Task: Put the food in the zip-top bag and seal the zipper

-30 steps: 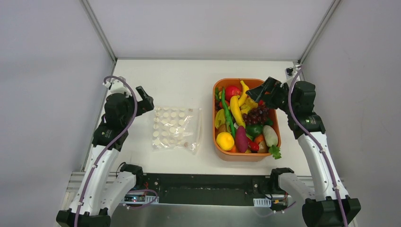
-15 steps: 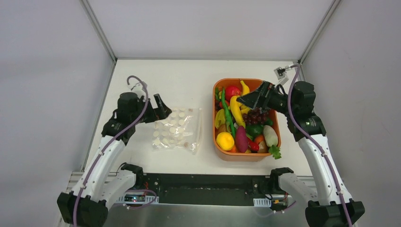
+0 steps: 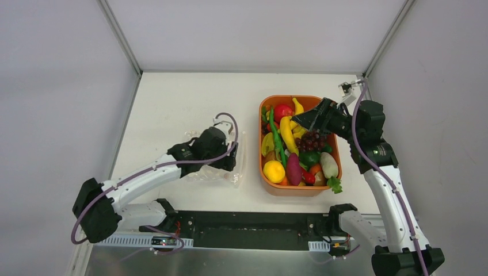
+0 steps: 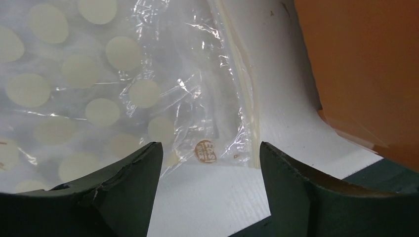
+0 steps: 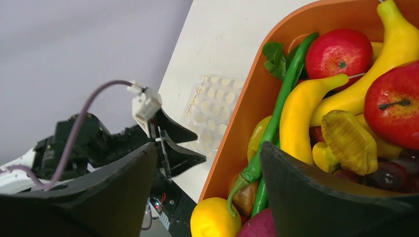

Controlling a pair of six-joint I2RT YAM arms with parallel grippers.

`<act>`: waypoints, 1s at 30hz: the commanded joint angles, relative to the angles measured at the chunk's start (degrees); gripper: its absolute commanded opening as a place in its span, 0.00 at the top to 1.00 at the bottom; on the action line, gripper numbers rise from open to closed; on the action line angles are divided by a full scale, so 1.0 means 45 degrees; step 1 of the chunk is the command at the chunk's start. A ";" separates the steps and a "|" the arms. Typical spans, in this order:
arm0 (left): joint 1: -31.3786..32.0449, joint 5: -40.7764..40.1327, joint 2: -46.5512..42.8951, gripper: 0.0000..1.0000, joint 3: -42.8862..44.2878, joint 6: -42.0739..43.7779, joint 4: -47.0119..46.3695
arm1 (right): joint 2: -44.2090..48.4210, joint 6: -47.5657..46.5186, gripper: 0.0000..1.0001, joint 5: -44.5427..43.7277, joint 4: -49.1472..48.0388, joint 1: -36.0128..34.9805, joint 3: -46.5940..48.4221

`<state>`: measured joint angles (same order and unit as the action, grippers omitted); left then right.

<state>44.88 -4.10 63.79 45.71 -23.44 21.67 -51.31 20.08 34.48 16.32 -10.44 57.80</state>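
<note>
Left fingers (image 4: 129, 197) spread over zip-top bag (image 4: 99, 98) corner, zipper (image 4: 245, 94) between them.

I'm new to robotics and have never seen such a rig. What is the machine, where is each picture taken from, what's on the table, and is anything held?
These are two robot arms fixed at the near edge of a white table, each ending in a two-finger gripper. One picture looks down from above and behind them; the other two come from cameras on the wrists, so the dark shapes low in those are the arm's own fingers. On the table lie a clear dotted bag and an orange tray full of toy food. The left gripper is open over the bag's edge; the right gripper is open above the tray. Nothing is held.
</note>
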 commanded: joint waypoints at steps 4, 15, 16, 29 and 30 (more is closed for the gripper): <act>0.1597 -0.2767 0.2284 0.31 0.0746 -0.1468 -0.1993 | 0.0209 -0.0033 0.31 -0.0777 -0.0007 -0.0044 0.0008; 0.2205 -0.4989 0.4120 0.35 0.0902 -0.2383 -0.2765 | -0.0026 0.0108 0.36 -0.1457 0.0038 -0.0045 -0.0057; 0.2249 -0.5195 0.4166 0.35 0.0838 -0.2464 -0.2809 | -0.0063 0.0136 0.36 -0.1496 0.0035 -0.0044 -0.0052; 0.2772 -0.6271 0.5093 0.42 0.0211 -0.3028 -0.3763 | -0.0466 0.0558 0.40 -0.1931 0.0027 -0.0045 -0.0141; 0.2789 -0.6403 0.5142 0.44 0.0127 -0.3069 -0.3764 | -0.0487 0.0558 0.40 -0.1916 0.0014 -0.0047 -0.0121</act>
<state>56.69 -28.58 85.76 47.81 -35.16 5.72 -53.21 21.23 26.33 17.28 -10.44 57.25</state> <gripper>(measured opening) 0.597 0.605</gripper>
